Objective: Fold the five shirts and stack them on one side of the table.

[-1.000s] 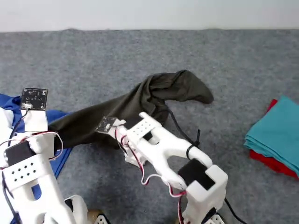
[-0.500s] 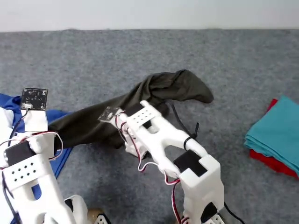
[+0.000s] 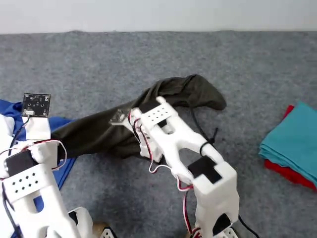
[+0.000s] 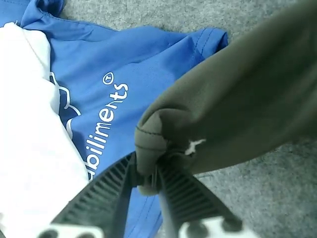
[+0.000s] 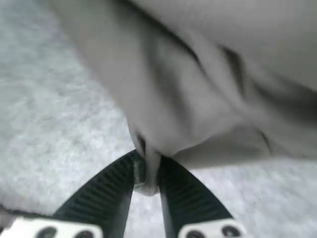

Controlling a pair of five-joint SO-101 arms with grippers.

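Grey felted tabletop (image 3: 257, 64), a plain pale wall (image 3: 158, 15) along its far edge

The held shirt (image 3: 94, 131) hangs strung between the left gripper (image 4: 148, 181) and the right gripper (image 5: 147, 181), an edge pinched between each pair of jaws. Its bunched remainder lies on the table (image 3: 148, 64) beyond the right gripper. Directly beneath the left gripper lies a spread shirt (image 4: 143, 64), overlapped by a further shirt (image 4: 29, 148) on the side away from the right gripper. Well apart from the right gripper, on its outer side near the table's edge, an upper folded shirt (image 3: 294, 139) rests on a lower folded shirt (image 3: 285, 171).
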